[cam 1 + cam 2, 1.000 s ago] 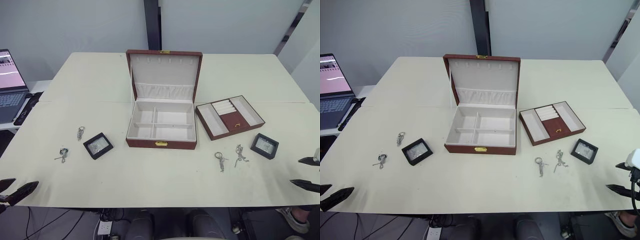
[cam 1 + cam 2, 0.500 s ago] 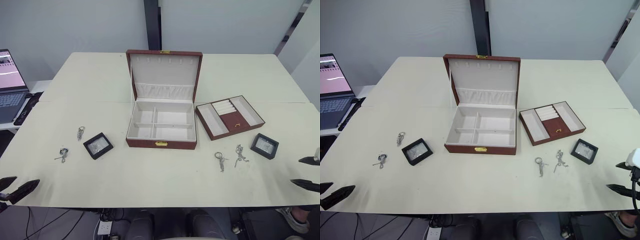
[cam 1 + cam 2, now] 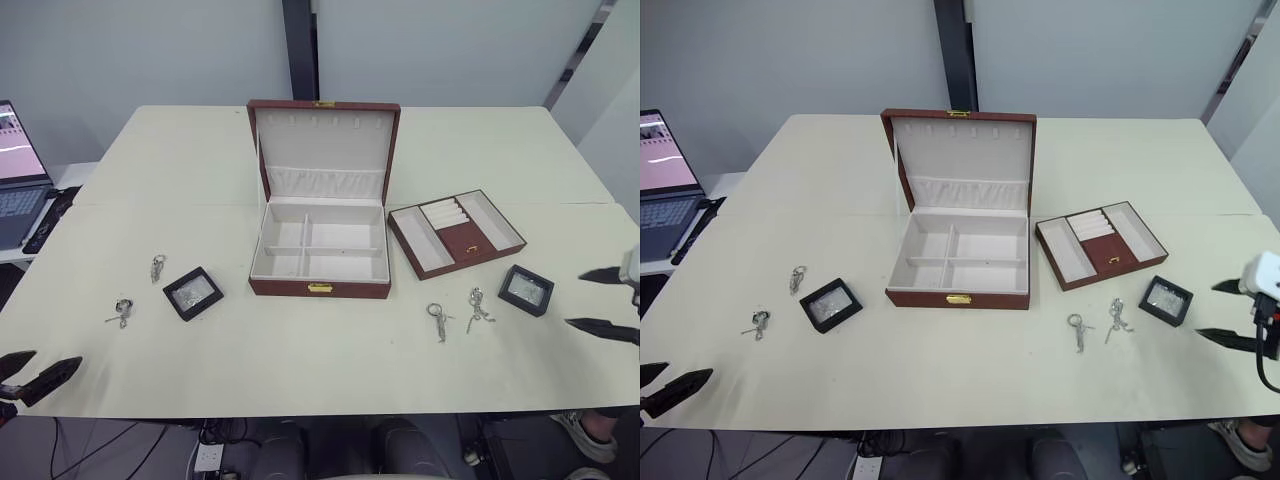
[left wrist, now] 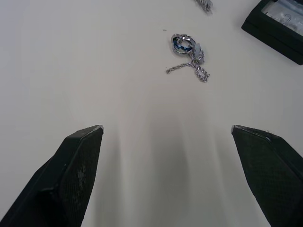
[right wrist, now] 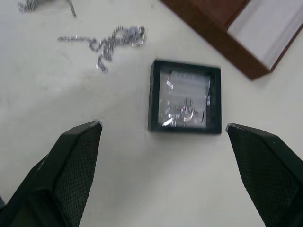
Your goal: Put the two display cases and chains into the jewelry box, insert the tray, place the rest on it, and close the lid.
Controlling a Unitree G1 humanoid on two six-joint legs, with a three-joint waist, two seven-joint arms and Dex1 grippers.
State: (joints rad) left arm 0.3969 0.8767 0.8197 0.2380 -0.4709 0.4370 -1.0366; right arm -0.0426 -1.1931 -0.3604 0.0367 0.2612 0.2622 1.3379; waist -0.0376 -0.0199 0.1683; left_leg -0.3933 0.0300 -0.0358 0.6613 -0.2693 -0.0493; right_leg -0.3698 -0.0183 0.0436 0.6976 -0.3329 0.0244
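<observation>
so the right gripper [image 3: 604,300] has lifted in from the table edge, fingers spread wide, toward the small square black-framed display case [image 3: 526,290] right of the open maroon wood-grain jewelry box [image 3: 319,255], looks like first pickup; left gripper [image 3: 38,370] also spread, idle.

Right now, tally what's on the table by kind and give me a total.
Display cases: 2
Chains: 4
Jewelry box: 1
Tray: 1
Total: 8
</observation>
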